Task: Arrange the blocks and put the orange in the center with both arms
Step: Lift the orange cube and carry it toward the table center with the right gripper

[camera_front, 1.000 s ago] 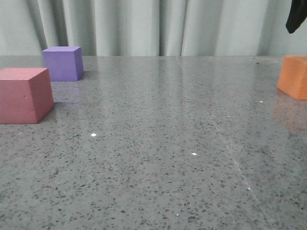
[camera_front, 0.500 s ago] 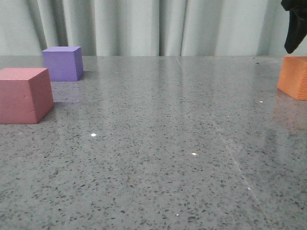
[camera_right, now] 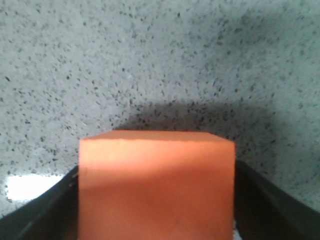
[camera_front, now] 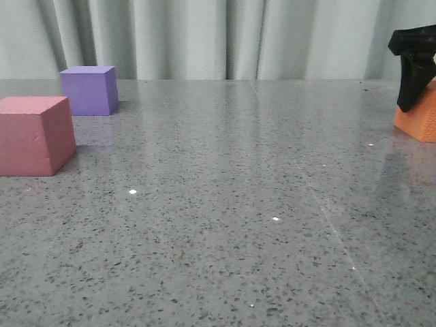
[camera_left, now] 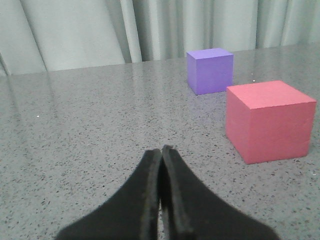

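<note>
Front view: I noted bare table nearest the camera, then the red cube at left, the purple cube behind it, and the orange cube at far right. My right gripper straddled the orange cube, fingers on both sides; whether they gripped it, I could not tell. My left gripper was clenched, empty. Risk, in my judgement: an off-centre squeeze on soft foam could twist or tip the cube.
</note>
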{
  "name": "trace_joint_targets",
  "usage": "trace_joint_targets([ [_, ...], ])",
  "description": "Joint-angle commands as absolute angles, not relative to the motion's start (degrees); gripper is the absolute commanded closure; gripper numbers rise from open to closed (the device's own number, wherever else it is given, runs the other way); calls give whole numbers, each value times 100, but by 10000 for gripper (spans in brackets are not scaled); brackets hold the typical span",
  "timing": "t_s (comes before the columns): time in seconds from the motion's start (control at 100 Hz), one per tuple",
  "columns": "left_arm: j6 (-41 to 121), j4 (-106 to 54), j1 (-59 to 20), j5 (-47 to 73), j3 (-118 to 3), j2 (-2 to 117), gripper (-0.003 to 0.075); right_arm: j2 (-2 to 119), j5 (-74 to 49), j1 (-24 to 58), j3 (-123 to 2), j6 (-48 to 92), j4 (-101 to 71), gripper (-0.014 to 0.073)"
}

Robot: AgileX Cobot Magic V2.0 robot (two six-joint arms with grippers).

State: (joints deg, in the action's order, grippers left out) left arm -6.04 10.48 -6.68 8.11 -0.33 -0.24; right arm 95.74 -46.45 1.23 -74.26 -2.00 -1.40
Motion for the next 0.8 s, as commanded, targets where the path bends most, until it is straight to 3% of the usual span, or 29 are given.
trace_joint_targets([
  [0.0,-659,1046,-658,363,287,-208,739,9360,-4512,88,-7616,-124,-115,113],
  [0.08,-659,1046,-658,363,287,-208,739,9360,-4505,88,-7629,-124,-115,260],
  [0.16,-659,1046,-658,363,287,-208,739,9360,-4508,88,-7629,-124,-115,349],
  [0.49,-659,1046,-658,363,287,-208,739,9154,-5166,305,-8132,-131,-658,353],
  [0.79,-659,1046,-658,363,287,-208,739,9124,-5138,1513,-8903,-1187,-774,353],
])
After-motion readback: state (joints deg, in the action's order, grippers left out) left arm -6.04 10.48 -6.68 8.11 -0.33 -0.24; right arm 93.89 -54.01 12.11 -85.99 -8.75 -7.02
